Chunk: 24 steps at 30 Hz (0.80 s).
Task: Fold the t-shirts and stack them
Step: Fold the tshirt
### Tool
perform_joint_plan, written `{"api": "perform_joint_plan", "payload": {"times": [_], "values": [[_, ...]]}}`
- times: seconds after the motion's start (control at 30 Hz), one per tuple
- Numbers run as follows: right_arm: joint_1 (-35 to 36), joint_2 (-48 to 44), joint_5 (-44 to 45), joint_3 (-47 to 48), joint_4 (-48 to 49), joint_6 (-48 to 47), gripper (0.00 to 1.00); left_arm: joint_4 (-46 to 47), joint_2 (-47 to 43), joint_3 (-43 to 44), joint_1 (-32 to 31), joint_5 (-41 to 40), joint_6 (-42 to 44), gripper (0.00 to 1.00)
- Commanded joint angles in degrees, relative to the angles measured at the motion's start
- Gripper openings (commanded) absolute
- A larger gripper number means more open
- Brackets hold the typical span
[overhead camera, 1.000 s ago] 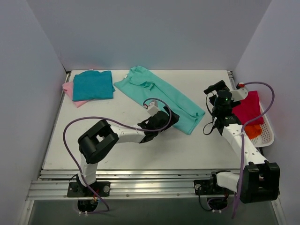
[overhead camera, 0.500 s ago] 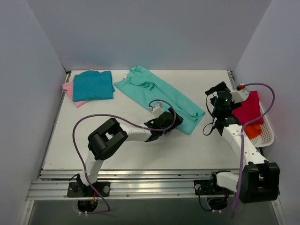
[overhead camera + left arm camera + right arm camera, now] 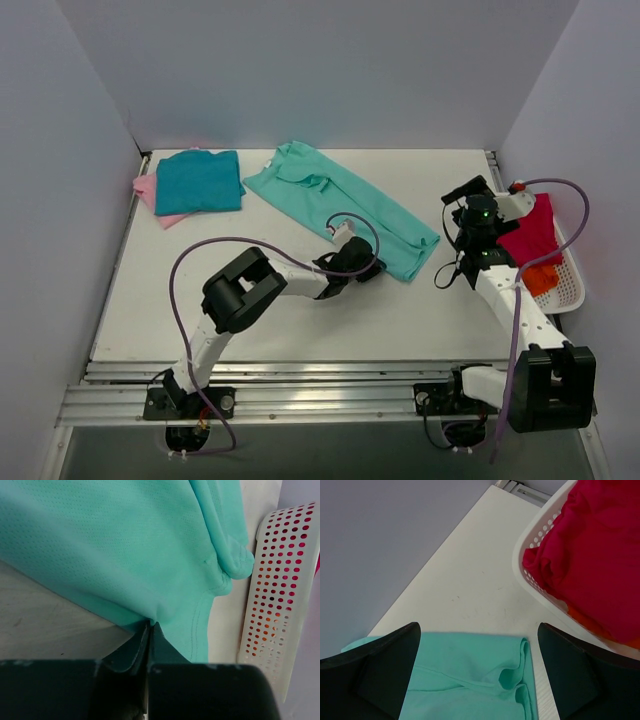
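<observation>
The mint t-shirt [image 3: 340, 205] is lying stretched out as a long diagonal band on the table [image 3: 300, 320], running from near the far edge towards the right edge. In the left wrist view its cloth is showing a fine, pin-dotted mesh weave, a stitched hem, and soft rolled folds at its right-hand end. The left gripper [image 3: 150, 630] is clenching that hem on the shirt's near edge, its two dark fingers pressed together with a small pleat of cloth puckering between them. The left arm is reaching low and far across the table, its forearm lying almost flat and its purple cable [image 3: 200, 260] arching above it. The right gripper [image 3: 464, 190] is hovering near the right edge with its jaws spread wide and nothing between them, and its wrist camera is looking down on the shirt's folded end. The right arm is rising steeply from its base, with the wrist bending downward. In the far left corner the teal t-shirt [image 3: 200, 182] is resting as a neat folded rectangle on top of the pink t-shirt [image 3: 150, 190], whose edges are peeking out on the left and near sides. At the right edge the white basket [image 3: 572, 290], hard plastic pierced with rows of round holes, is holding the crimson t-shirt [image 3: 530, 230], bunched in loose crumples, with the orange t-shirt [image 3: 540, 278] showing beside it
</observation>
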Motion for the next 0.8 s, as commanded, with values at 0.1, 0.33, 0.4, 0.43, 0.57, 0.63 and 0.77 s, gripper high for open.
{"api": "perform_joint_plan", "payload": {"times": [0.1,0.33,0.4,0.43,0.57,0.63,0.77], "values": [[-0.87,-0.56,1.04,-1.01,1.62,-0.14,1.0,3.5,1.06,1.16,0.75,3.7,1.58,0.02],[-0.88,0.5,-0.88,-1.62,3.81,0.65,1.0,3.5,-8.51,-10.07,4.0,1.96,6.76,0.02],[-0.79,1.11,-1.77,-1.71,4.6,1.0,0.99,0.96,-14.92,-15.68,4.44,-0.15,9.57,0.02],[-0.7,1.9,-2.82,-1.8,5.39,1.26,0.99,-1.66,-16.85,-17.37,4.62,-2.34,10.45,0.02],[-0.17,3.4,-5.63,-1.97,7.24,2.06,0.98,-10.35,-30.97,-25.63,4.27,-9.82,13.35,0.02],[0.44,3.84,-6.6,-2.33,8.55,2.23,0.98,-13.8,-35.83,-31.23,3.83,-12.98,13.18,0.02],[4.91,4.19,-6.35,-3.64,10.14,2.23,0.98,-26.61,-50.66,-39.68,3.48,-20.71,8.8,0.02]]}}
